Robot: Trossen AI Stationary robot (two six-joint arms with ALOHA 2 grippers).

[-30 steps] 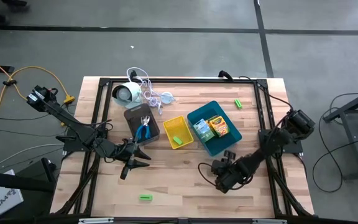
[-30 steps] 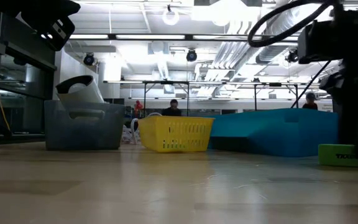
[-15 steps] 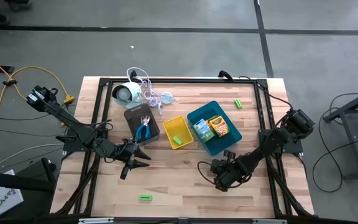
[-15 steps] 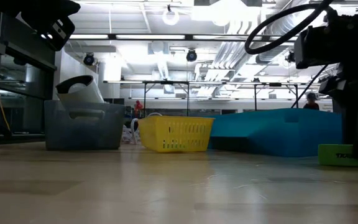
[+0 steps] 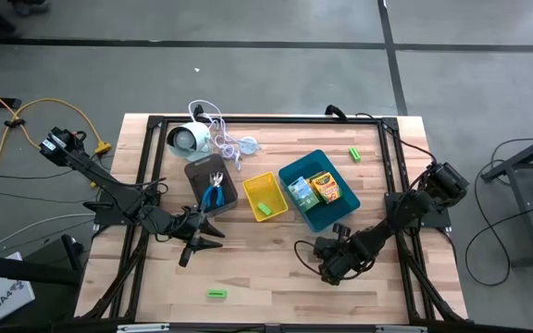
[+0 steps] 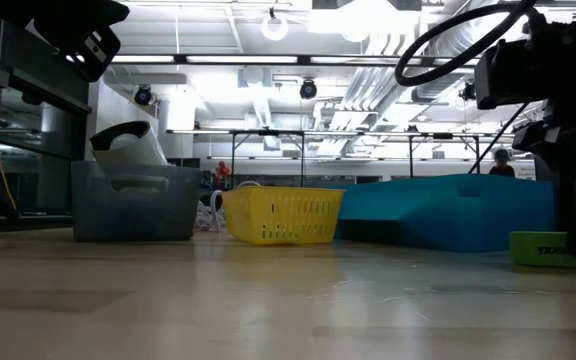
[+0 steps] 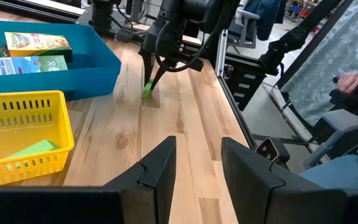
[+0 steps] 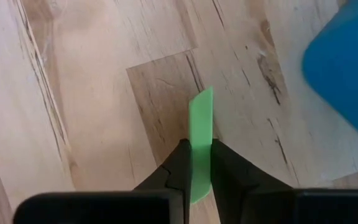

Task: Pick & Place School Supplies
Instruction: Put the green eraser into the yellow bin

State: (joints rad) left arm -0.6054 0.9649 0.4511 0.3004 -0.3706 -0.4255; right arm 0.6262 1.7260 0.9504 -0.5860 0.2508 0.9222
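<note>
My right gripper (image 5: 328, 269) stands near the table's front right, pointing steeply down and shut on a bright-green block (image 8: 201, 140) that lies on the wood. The left wrist view shows that block (image 7: 146, 92) under the right gripper's fingers, and the low view shows it (image 6: 558, 248) flat on the table. My left gripper (image 7: 197, 168) is open and holds nothing; it hovers left of centre (image 5: 209, 233). Two more green blocks lie loose, one (image 5: 216, 294) by the near edge and one (image 5: 353, 154) at the far right. My right gripper pinches the green block's two long sides (image 8: 199, 163) between its two fingers, at the end of the block nearest the gripper. The fingers (image 8: 180, 167) come from above, slanting steeply down. The block lies flat on the table, its other end (image 8: 204, 99) sticking out beyond the fingertips.
A blue tray (image 5: 296, 172) holds printed boxes, a yellow basket (image 5: 251, 182) holds a green block, and a grey tray (image 5: 197, 170) holds blue-handled pliers. A white round device (image 5: 186, 139) with its cord sits at the far edge. A black frame (image 5: 391, 185) borders the table.
</note>
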